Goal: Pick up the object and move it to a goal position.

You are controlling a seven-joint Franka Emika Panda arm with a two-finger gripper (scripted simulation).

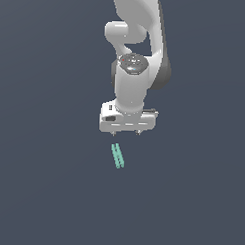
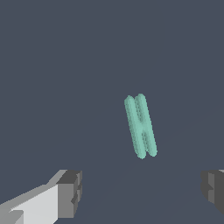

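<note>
Spread wide and empty, the gripper is seen hanging above the plain grey counter, its two dark fingertips standing well apart at the edges of the wrist view. The object, a slim teal-green piece of two thin bars joined side by side, lies flat on the counter just beyond the gripper in the exterior view and slightly toward that view's left. In the wrist view the object appears ahead of the line between the fingertips, not between them, and nothing is touched.

The approach is judged to be the step in hand. It would be done well if the gripper were first brought directly over the middle of the object, then turned so that the jaws close across the narrow width of the bars, not along their length. A straight, slow descent is advised, since so thin a piece could be nudged aside by a fingertip. No goal marker can be made out.
</note>
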